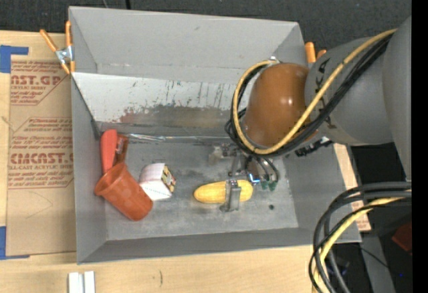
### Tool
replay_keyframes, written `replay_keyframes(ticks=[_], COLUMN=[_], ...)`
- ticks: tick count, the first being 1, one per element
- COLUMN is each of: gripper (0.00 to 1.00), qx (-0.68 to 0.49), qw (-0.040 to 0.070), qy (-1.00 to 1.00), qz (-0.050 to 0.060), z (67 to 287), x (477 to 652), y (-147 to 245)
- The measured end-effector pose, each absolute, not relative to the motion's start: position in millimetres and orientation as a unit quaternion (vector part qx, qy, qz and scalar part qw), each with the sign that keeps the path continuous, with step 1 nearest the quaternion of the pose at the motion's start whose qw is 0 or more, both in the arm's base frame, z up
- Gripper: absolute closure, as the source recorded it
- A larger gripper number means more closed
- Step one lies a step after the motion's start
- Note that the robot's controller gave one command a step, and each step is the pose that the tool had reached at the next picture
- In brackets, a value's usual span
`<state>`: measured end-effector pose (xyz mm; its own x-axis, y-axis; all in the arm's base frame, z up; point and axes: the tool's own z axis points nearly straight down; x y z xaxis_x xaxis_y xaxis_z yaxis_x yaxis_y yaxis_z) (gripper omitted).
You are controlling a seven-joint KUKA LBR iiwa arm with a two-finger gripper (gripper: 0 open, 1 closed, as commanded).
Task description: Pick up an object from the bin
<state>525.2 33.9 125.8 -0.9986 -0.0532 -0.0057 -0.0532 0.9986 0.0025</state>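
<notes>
The claw (233,198) sat low at the right end of a yellow, cob-shaped plastic toy (210,193) lying on the floor of the grey metal bin (187,44), right of centre. Whether it was spread or pressed together could not be told. This looked like the grasp step. The next move called for a firm pinch across the cob, then a straight lift clear of the white patterned block (156,182) nearby.

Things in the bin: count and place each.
4: red stick at the left, orange cup below it, white carton beside the cup, yellow cob at the gripper. The arm may hide others.
</notes>
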Motion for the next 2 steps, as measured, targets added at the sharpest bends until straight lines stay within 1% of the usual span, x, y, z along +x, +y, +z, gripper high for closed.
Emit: replay_keyframes(ticks=[1, 2], gripper=[1.00, 1.00], qx=[-0.039, -0.039], qw=[0.000, 0.000], qy=[0.999, 0.999], qz=[0.001, 0.001], z=[91.1, 91.1], x=[512.9, 512.9], y=[-4.5, -4.5])
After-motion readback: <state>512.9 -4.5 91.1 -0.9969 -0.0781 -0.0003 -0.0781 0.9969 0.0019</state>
